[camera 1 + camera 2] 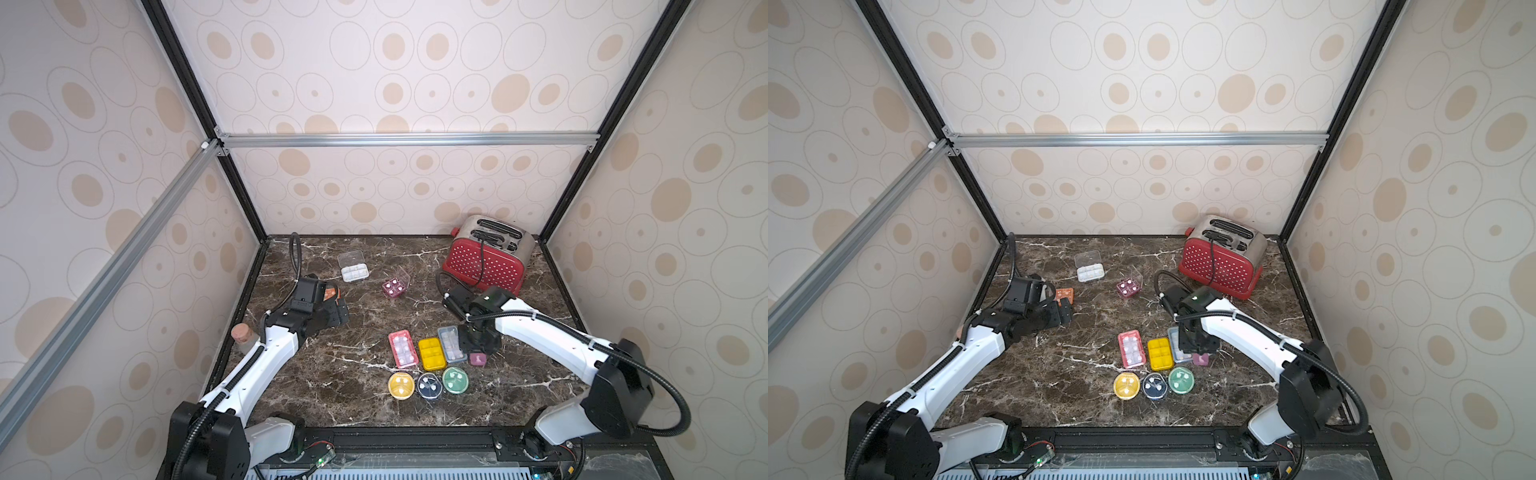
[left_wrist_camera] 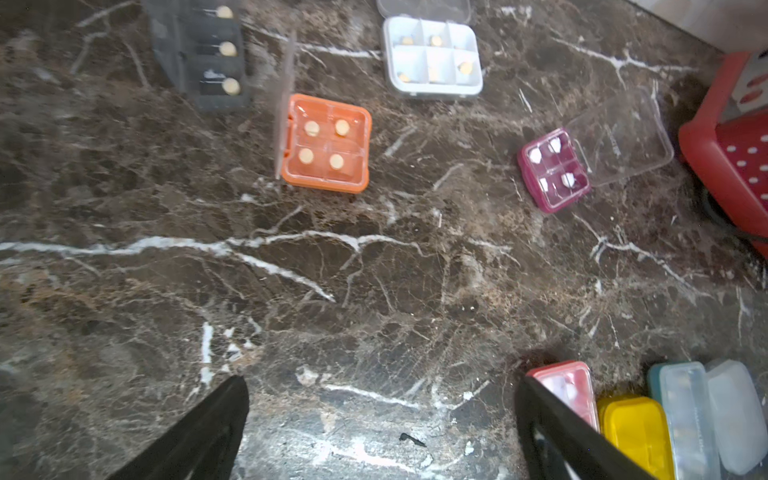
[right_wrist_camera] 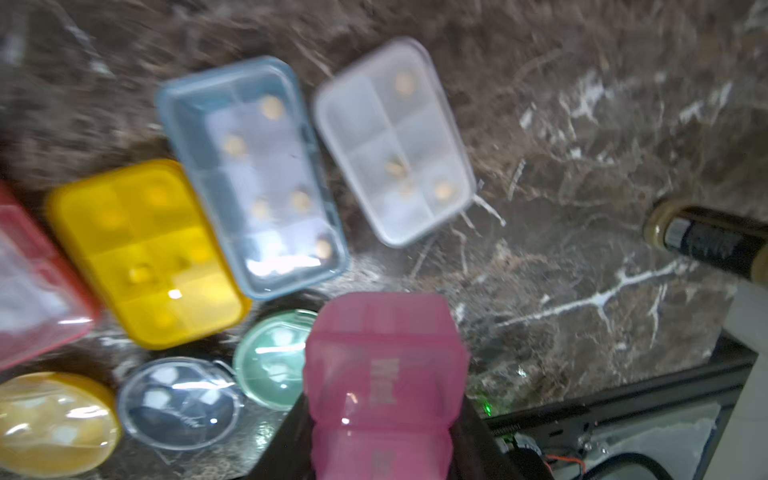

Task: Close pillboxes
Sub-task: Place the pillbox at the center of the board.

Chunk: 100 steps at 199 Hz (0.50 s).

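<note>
Found fingers (image 3: pixel 282 449) of right gripper (image 3: pixel 384 403) pinching pink pillbox (image 3: pixel 382 332) over marble table (image 1: pixel 332 374), just beside blue pillbox (image 1: pixel 451 344) and green round pillbox (image 1: pixel 455 380); pink pillbox lifted, not resting. Found left gripper (image 2: pixel 382 382) with fingers (image 2: pixel 199 436) spread wide over bare marble. Logged lids down on red pillbox (image 1: pixel 402 349), yellow pillbox (image 1: pixel 431 353), blue pillbox, yellow round pillbox (image 1: pixel 401 385), navy round pillbox (image 1: pixel 429 386), green round pillbox. Logged lids standing open on white pillbox (image 1: pixel 354 272), magenta pillbox (image 1: pixel 394 287) and orange pillbox (image 2: pixel 326 143), well apart toward the back. Noted toaster (image 1: pixel 486 262) in far right corner.
</note>
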{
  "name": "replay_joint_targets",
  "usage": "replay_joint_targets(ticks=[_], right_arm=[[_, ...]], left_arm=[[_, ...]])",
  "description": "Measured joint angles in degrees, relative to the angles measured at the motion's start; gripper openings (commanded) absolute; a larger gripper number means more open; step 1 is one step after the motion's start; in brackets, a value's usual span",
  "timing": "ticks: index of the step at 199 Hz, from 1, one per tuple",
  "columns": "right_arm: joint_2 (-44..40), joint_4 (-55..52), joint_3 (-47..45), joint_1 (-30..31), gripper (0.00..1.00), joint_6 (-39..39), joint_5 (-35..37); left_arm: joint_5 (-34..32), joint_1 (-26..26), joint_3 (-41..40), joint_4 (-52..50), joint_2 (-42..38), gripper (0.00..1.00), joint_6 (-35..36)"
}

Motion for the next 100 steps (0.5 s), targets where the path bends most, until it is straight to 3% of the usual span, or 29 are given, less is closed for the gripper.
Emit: replay_joint_targets(ticks=[25,100], right_arm=[[-5.0,0.6,-7.5,-2.3,0.00,5.9,0.6],[-3.9,16.8,-21.0,-3.7,0.00,22.3,-3.9]], left_arm=[[0.4,-1.1,0.0,1.1,1.7,0.99,-0.1],[0.5,-1.3,0.8,1.4,1.9,0.99,0.1]])
